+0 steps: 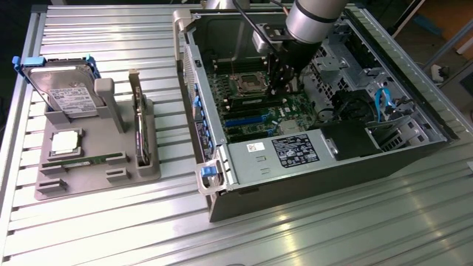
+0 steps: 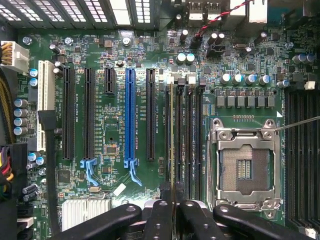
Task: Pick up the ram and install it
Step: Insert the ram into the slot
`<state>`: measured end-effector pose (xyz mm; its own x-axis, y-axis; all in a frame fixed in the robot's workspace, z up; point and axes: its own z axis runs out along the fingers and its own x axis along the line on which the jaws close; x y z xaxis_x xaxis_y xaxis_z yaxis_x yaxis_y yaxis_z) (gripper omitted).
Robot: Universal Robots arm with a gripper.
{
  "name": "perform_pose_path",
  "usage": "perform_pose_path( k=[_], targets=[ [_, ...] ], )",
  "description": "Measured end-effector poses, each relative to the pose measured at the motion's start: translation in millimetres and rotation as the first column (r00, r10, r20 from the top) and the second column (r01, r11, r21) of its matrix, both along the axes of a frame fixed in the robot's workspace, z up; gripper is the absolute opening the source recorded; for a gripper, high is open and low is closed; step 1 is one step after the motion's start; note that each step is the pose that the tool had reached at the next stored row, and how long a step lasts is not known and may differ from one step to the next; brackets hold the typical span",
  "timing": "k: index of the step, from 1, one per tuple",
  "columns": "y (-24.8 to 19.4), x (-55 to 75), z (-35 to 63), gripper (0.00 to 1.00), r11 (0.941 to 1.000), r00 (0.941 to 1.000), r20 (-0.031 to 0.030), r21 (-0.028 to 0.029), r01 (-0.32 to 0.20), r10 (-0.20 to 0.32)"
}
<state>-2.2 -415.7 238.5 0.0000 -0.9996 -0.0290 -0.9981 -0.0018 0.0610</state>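
Note:
My gripper (image 1: 283, 88) reaches down inside the open computer case (image 1: 251, 160), over the motherboard (image 1: 255, 113). In the wrist view its black fingers (image 2: 159, 217) are shut on the ram (image 2: 171, 135). The ram shows edge-on as a thin green strip, and it lines up with one of the black memory slots (image 2: 186, 135) beside the empty CPU socket (image 2: 245, 167). I cannot tell whether the ram is seated in the slot.
On the table at the exterior view's left, a grey holder tray (image 1: 140, 176) carries a hard drive (image 1: 65, 91), a CPU (image 1: 65, 141), a green stick (image 1: 74, 162) and an upright dark card (image 1: 139, 124). Blue and black expansion slots (image 2: 130, 115) lie beside the memory slots. Cables and a drive cage crowd the case's right end.

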Motion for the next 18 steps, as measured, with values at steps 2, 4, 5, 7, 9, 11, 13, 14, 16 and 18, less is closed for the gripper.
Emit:
perform_pose_path(
  k=[2,4,5,7,9,11,13,14,16,18],
  targets=[
    [0.0,0.0,-0.6,0.12,1.0000,1.0000,0.0002,0.0003,0.000,0.000],
    [0.1,0.0,-1.1,0.12,1.0000,1.0000,0.0001,0.0001,0.000,0.000],
    [0.2,-0.1,-1.6,0.12,1.0000,1.0000,0.0001,0.0001,0.000,0.000],
    [0.2,-0.1,-1.7,0.12,1.0000,1.0000,0.0001,0.0002,0.000,0.000],
    [1.0,-0.1,-1.8,0.12,1.0000,1.0000,0.0002,0.0004,0.000,0.000],
    [1.3,-0.1,-1.8,0.12,1.0000,1.0000,0.0001,0.0002,0.000,0.000],
    [1.5,-0.1,-1.7,0.12,1.0000,1.0000,0.0001,0.0001,0.000,0.000],
    [1.6,-0.1,-1.8,0.12,1.0000,1.0000,0.0001,0.0002,0.000,0.000],
    [1.6,-0.1,-1.7,0.12,1.0000,1.0000,0.0001,0.0002,0.000,0.000],
    [1.6,-0.1,-1.7,0.12,1.0000,1.0000,0.0001,0.0002,0.000,0.000]
  ],
)
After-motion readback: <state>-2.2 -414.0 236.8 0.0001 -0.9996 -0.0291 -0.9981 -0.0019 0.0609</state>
